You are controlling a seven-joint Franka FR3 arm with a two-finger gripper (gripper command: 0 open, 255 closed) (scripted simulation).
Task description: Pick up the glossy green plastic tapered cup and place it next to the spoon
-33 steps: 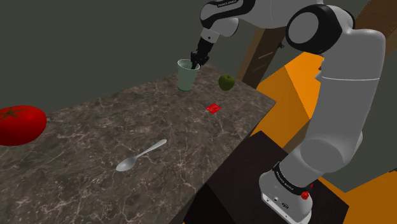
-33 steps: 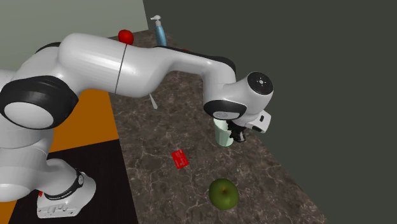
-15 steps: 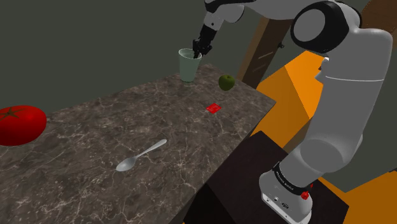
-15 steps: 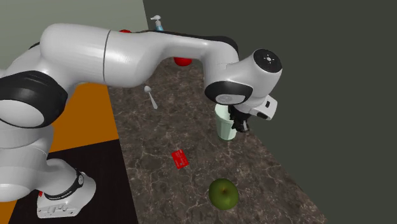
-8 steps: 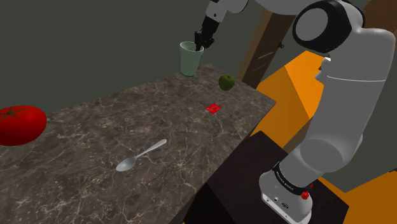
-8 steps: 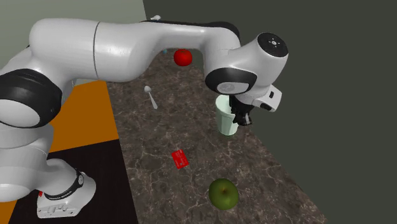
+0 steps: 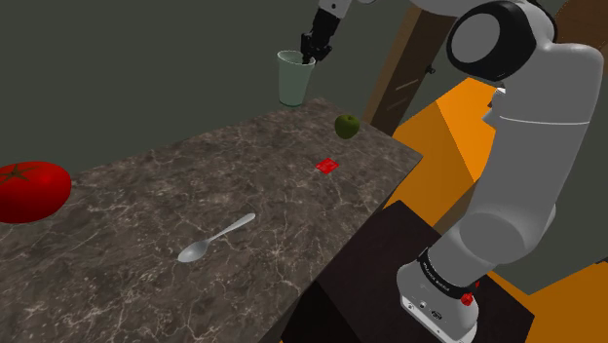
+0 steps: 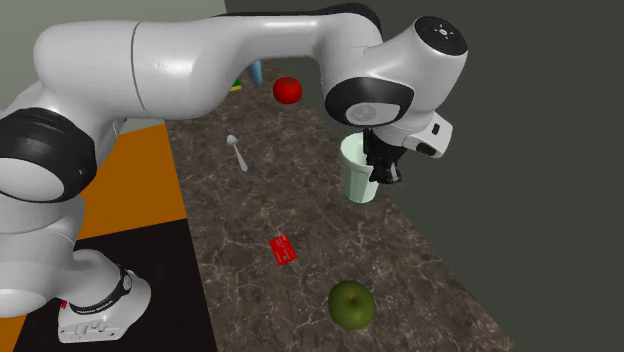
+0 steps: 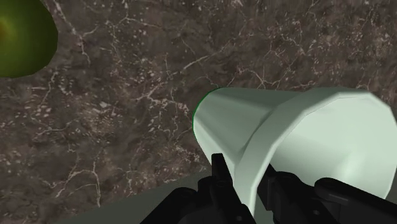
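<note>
Gripper (image 7: 315, 47) clamping pale green cup (image 7: 291, 80) by rim: one finger inside, one outside, cup wall pinched between. Cup hanging clear of dark marbled counter (image 7: 146, 195), above its wall-side edge. Shoulder view: spoon (image 7: 216, 237) lying well apart at 7 o'clock from cup, green apple (image 7: 346, 126) sitting at 4 o'clock, red card (image 7: 327, 167) at 5 o'clock.

The cup (image 7: 292, 78) is looking smooth and pale green, with a soft shine like plastic. The desk (image 7: 146, 195) is showing dark polished stone with pale veins. The spoon (image 7: 215, 238) is gleaming like grey metal. At 9 o'clock in the shoulder view, the tomato (image 7: 32, 190) is shining glossy red. The tool (image 7: 311, 54) is appearing matt black.
</note>
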